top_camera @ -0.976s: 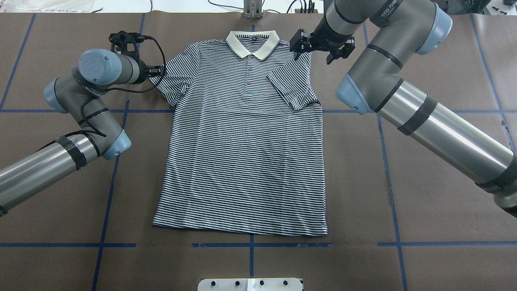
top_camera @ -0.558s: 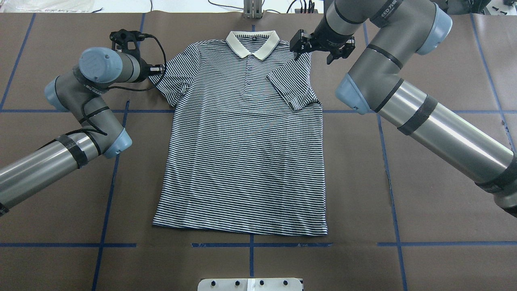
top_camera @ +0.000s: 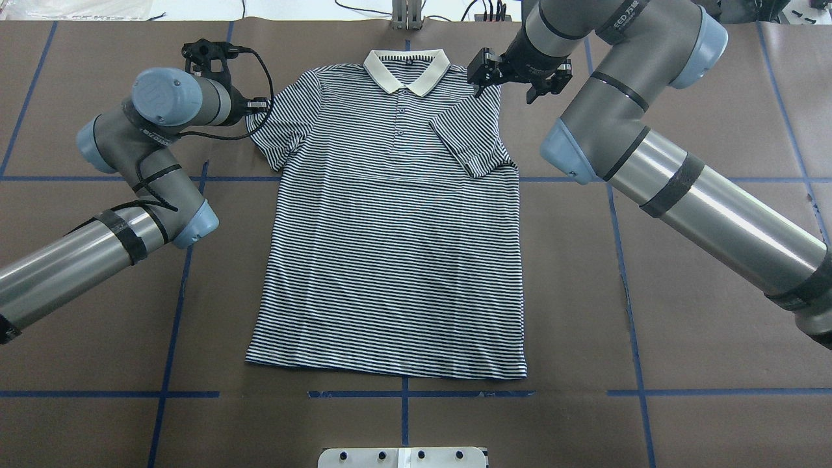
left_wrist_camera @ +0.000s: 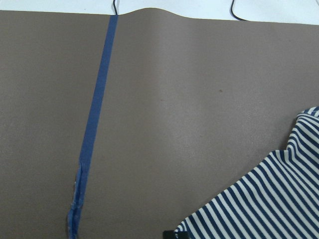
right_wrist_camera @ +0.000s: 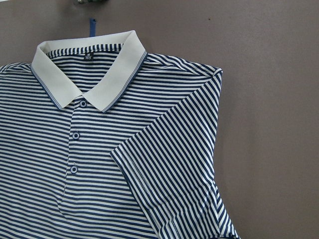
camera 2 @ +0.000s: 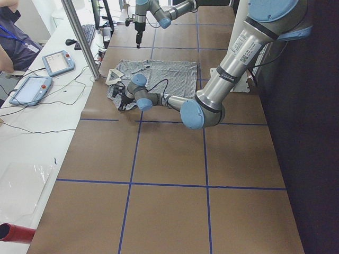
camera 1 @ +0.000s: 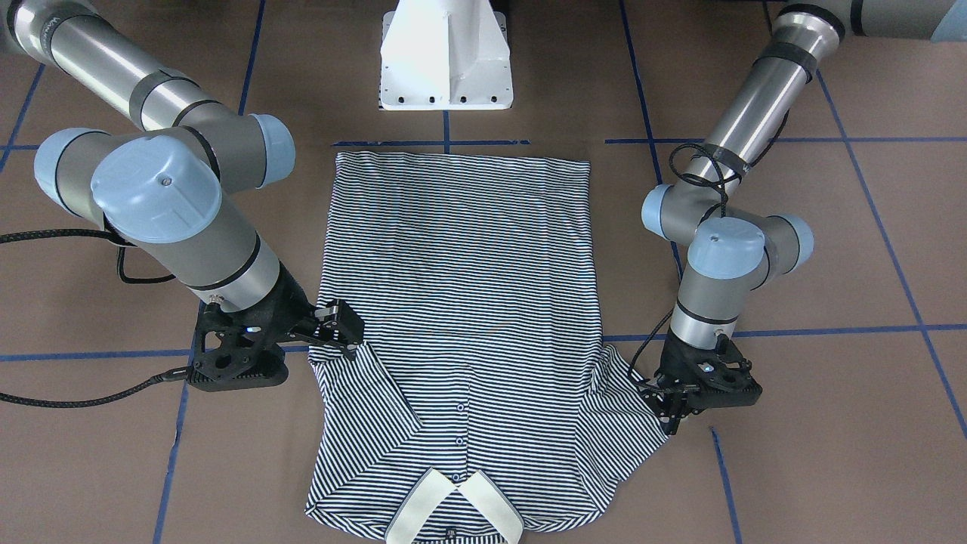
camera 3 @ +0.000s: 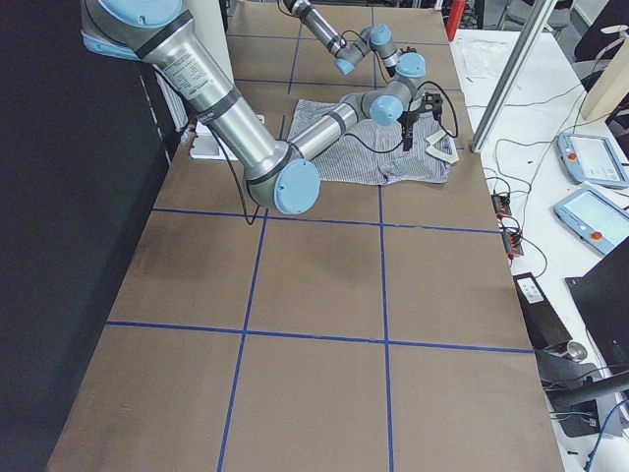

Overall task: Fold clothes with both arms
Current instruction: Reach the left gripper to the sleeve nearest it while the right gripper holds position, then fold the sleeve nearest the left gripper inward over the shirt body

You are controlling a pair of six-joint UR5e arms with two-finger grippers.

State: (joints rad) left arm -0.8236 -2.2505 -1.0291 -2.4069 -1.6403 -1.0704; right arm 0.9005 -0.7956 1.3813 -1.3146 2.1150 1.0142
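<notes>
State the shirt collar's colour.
White, with a thin blue line near the edge; the collar shows best in the right wrist view.

Striped polo shirt flat, face up, one sleeve folded inward, left arm, right arm at shoulders

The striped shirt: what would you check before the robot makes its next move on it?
1. Polo shirt lies flat, front up: ok.
2. Right sleeve folded in over the chest: ok.
3. Left sleeve folded in: not ok, it lies spread out.
4. Left gripper at the left sleeve's edge: ok.
5. Left gripper clamped on the cloth: ok.
6. Right gripper, by the shirt's folded side, open: ok.
</notes>
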